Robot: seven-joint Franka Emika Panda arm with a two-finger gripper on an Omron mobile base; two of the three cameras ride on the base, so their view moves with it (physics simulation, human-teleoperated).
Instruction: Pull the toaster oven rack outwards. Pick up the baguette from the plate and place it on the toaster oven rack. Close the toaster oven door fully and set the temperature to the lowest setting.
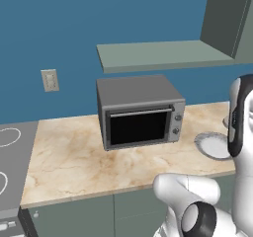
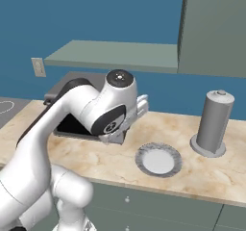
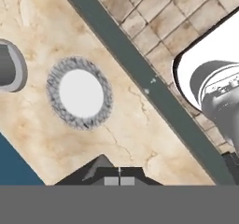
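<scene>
Closest to the lens, the small dark fingers (image 3: pixel 119 180) are pressed together and hold nothing. They hang above the marbled beige stone worktop (image 1: pixel 69 157).

Below them, near the worktop's front edge, lies the round flat grey plate (image 3: pixel 80 93). It has a speckled darker rim and a smooth pale centre, and it is bare. The boxy brushed-grey metal toaster oven (image 1: pixel 141 90) stands towards the back edge. Its black glass door (image 1: pixel 140 127) looks shut upright, with the silver bar handle along its top.

What is left is probably the temperature setting. The small round knobs (image 1: pixel 176 124) sit stacked on the right front, and I cannot tell which one sets heat. To do it well, the fingers should part, meet the knob squarely, pinch its smooth rim firmly and turn it to the stop. A tall grey cylindrical container (image 2: pixel 214 121) stands well apart.
</scene>
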